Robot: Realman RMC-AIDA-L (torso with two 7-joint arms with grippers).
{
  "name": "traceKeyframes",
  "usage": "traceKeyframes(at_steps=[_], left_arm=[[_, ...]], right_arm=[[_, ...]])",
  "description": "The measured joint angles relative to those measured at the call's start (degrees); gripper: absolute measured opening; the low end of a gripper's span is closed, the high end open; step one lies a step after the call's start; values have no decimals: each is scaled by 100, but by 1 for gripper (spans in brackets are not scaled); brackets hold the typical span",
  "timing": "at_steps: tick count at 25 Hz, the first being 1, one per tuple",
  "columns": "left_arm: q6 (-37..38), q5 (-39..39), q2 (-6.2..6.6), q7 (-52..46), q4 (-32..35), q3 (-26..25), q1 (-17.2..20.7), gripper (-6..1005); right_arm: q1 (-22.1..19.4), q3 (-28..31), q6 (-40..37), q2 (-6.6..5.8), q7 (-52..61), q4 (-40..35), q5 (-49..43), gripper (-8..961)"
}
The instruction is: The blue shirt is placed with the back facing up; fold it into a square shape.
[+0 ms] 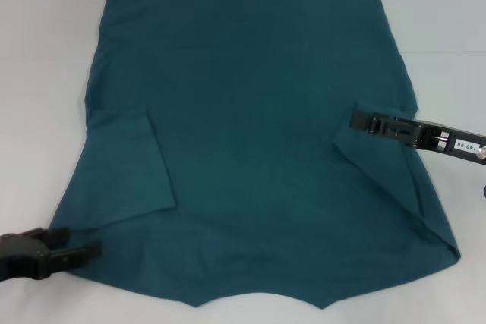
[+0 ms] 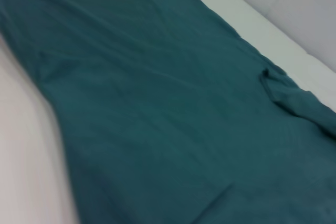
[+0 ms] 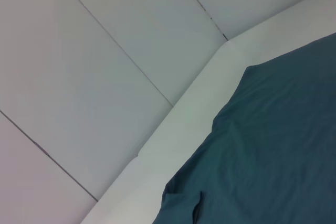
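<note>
sleeves tucked in, the blue shirt (image 1: 258, 134) awaits its next fold; right gripper (image 1: 363, 121) hovers open over the right flap, left gripper (image 1: 83, 252) spread at the near-left hem, needing a grasp.

The shirt (image 1: 250, 134) lies flat and spread out in front of me, plain dark teal-blue with no print. Its straight hem is at the far edge; the end nearest me has a shallow curved notch in the middle. Both sleeves are folded inward over the body: on my left the flap makes a clean slanted panel, on my right a diagonal crease runs down toward the near corner. The fabric (image 2: 157, 108) looks soft and only lightly rippled.
</note>
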Motion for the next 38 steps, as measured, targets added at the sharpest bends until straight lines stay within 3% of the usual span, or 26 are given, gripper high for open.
traceKeyframes(at_steps=[9, 22, 38], left_arm=[[-90, 9, 7, -24, 276, -416, 75, 887], [-481, 172, -23, -39, 74, -384, 54, 888], [-382, 284, -25, -44, 12, 181, -9, 888]], right_arm=[[0, -1, 18, 0, 0, 0, 0, 940], [16, -3, 62, 3, 5, 0, 0, 939], [45, -3, 42, 0, 40, 0, -1, 938]])
